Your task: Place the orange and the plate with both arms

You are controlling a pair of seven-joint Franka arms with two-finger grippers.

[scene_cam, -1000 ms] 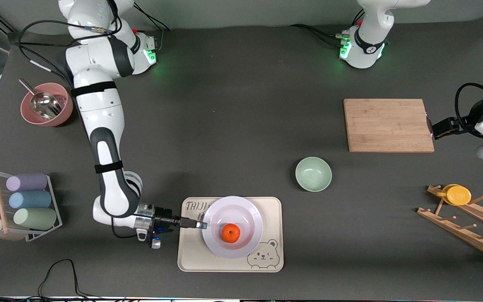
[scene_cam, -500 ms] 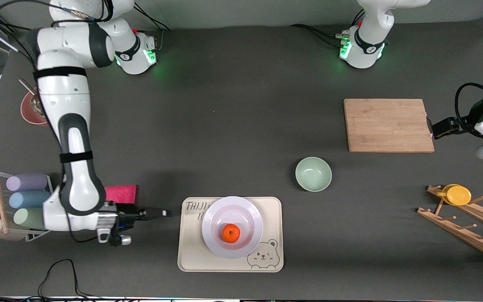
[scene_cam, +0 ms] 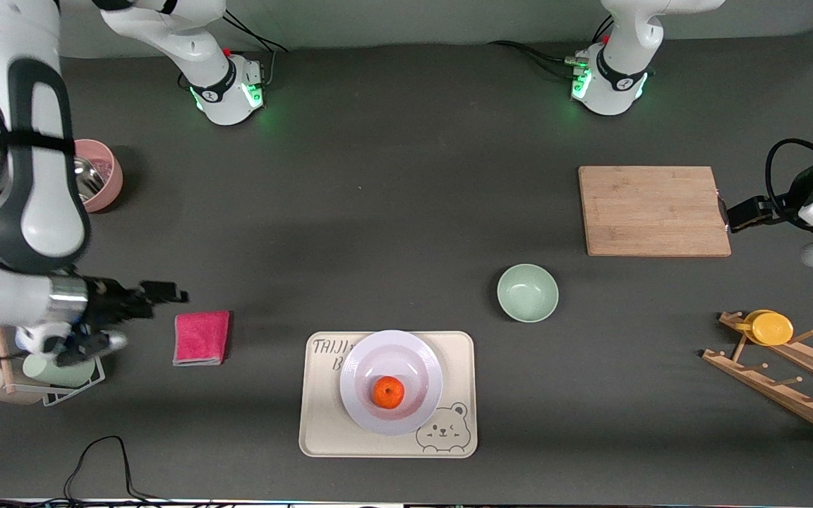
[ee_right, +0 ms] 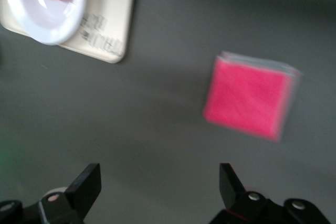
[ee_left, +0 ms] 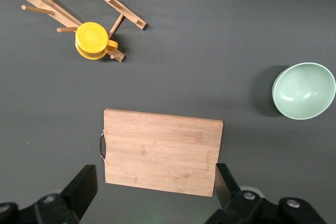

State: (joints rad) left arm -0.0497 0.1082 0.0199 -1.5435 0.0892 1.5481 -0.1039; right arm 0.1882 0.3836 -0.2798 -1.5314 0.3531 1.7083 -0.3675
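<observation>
Orange (scene_cam: 388,392) (1) sits on 1 plate (scene_cam: 417,349); 2 pincers empty.

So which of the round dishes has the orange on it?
The white plate on the bear tray holds the orange; the green bowl is empty, and the pink bowl holds something metal.

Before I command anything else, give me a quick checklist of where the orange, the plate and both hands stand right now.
1. Orange sits on the plate: ok.
2. Plate rests on the beige bear tray, slightly over its back rim: ok.
3. Right hand open and empty, off the plate, up near the pink cloth: ok.
4. Left hand open and empty, at the edge of the wooden cutting board, waiting: ok.
5. Green bowl apart from the tray: ok.
</observation>
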